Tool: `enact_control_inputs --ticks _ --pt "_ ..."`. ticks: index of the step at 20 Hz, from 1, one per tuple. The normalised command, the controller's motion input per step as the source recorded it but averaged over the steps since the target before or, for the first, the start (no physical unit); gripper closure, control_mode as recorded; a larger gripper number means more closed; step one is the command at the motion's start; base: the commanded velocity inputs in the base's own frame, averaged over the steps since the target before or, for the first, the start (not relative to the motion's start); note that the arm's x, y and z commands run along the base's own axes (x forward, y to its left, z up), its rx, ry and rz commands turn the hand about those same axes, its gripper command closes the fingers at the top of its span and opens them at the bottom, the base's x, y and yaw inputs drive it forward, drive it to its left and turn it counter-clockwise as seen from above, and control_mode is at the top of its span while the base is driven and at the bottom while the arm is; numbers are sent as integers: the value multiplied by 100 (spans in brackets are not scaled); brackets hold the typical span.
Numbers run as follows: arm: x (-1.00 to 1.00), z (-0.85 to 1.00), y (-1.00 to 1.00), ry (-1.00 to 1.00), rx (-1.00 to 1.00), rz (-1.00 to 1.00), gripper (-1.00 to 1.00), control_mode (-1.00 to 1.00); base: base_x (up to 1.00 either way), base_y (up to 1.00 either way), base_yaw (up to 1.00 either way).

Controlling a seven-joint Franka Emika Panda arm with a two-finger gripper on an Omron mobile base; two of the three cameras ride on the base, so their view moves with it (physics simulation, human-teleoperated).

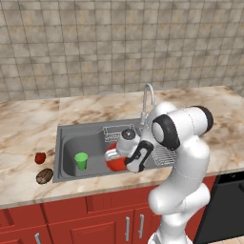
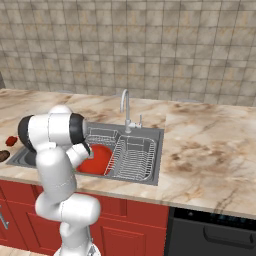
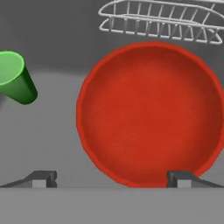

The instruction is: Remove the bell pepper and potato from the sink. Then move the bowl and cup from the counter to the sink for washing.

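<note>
A: Where is the bowl (image 3: pixel 148 113) placed?

B: It is seen lying on the floor of the sink (image 1: pixel 66 143), red and wide, open side up. In the left base view it is partly covered by the arm. In the right base view it is seen just left of the wire rack (image 2: pixel 132 157).

A: And the cup (image 1: pixel 81 160)?

B: It is stood upright in the basin, left of the bowl and apart from it. In the hand view the green cup is seen at the left edge, with grey basin floor between it and the bowl.

A: Gripper (image 3: pixel 111 178) state?

B: The jaws are spread wide and nothing is held. The two dark fingertips (image 3: pixel 43 178) are seen at the bottom of the hand view; the right one is overlapped with the bowl's near rim, the left one is set against bare sink floor. Contact with the rim cannot be told. The hand is hung low over the bowl.

A: Vegetables?

B: The bell pepper (image 1: pixel 40 157) is laid on the counter (image 1: pixel 28 124) just left of the sink. The potato (image 1: pixel 44 176) is placed beside it, nearer the counter's front edge. The two are close but not touching. Both are outside the basin.

A: Anything else noted?

B: The faucet (image 1: pixel 147 97) is mounted behind the sink. A second small wire rack (image 3: pixel 162 19) is seen past the bowl in the hand view.
</note>
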Motion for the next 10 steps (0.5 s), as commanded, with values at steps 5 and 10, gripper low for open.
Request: enact_control_inputs --ticks 5,10 --pt "0 43 6 6 0 0 -100 -100 0 0 0" --pt "-4 40 1 5 0 0 -100 -100 0 0 0"
